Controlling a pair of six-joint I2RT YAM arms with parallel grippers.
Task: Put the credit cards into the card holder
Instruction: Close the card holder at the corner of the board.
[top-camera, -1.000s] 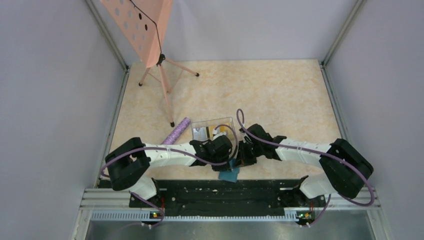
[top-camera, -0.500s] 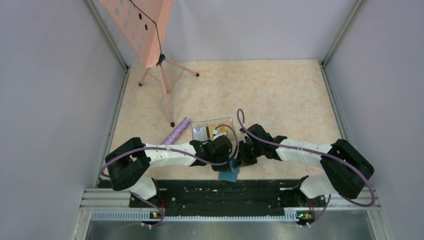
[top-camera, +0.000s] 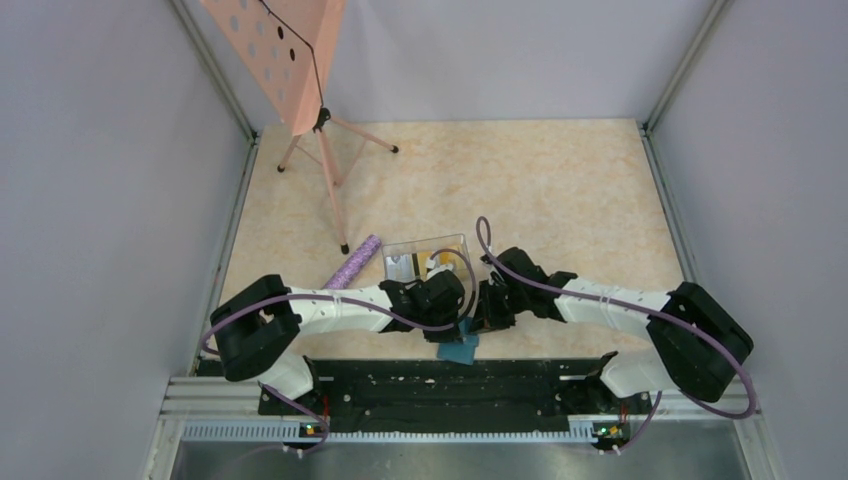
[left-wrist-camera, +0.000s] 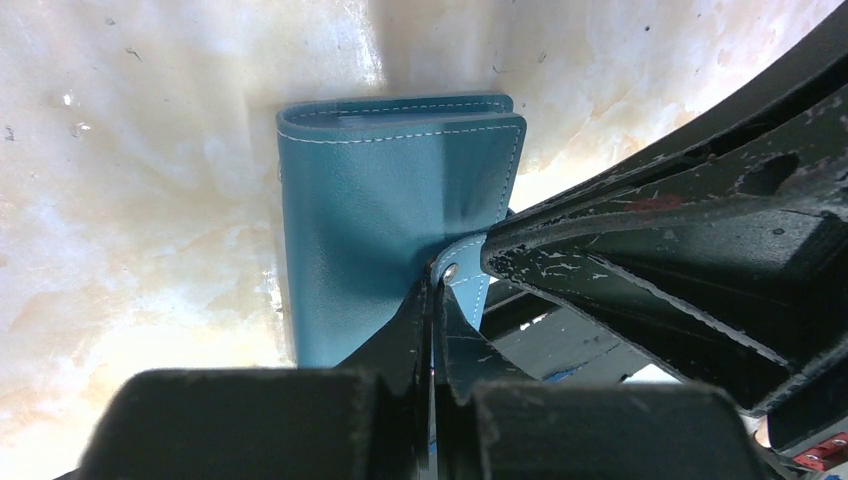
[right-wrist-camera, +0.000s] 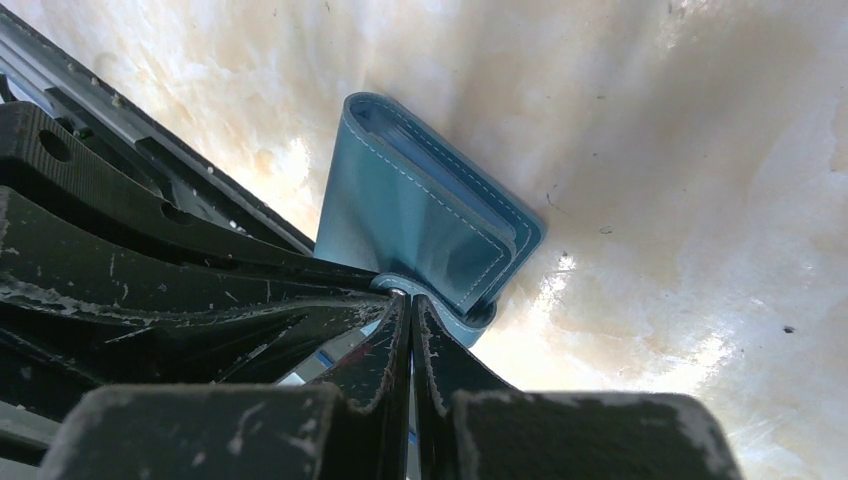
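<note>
The teal card holder (left-wrist-camera: 380, 200) lies folded shut on the table near the front edge, and it also shows in the right wrist view (right-wrist-camera: 420, 205) and the top view (top-camera: 460, 351). My left gripper (left-wrist-camera: 432, 298) and right gripper (right-wrist-camera: 410, 300) meet tip to tip at its snap tab (left-wrist-camera: 463, 282). Both are shut there, with a thin blue sliver between each pair of fingers. In the top view the grippers (top-camera: 468, 322) hide part of the holder. The credit cards (top-camera: 408, 265), gold and yellow with a dark stripe, lie in a clear box just behind the left gripper.
The clear plastic box (top-camera: 465, 243) stands right behind the left wrist. A purple roll (top-camera: 355, 262) lies to its left. A pink music stand (top-camera: 325, 150) stands at the back left. The black base rail (top-camera: 450, 385) runs just in front of the card holder.
The right arm's elbow has shifted slightly to the right. Both grippers and the card holder stay where they were.
</note>
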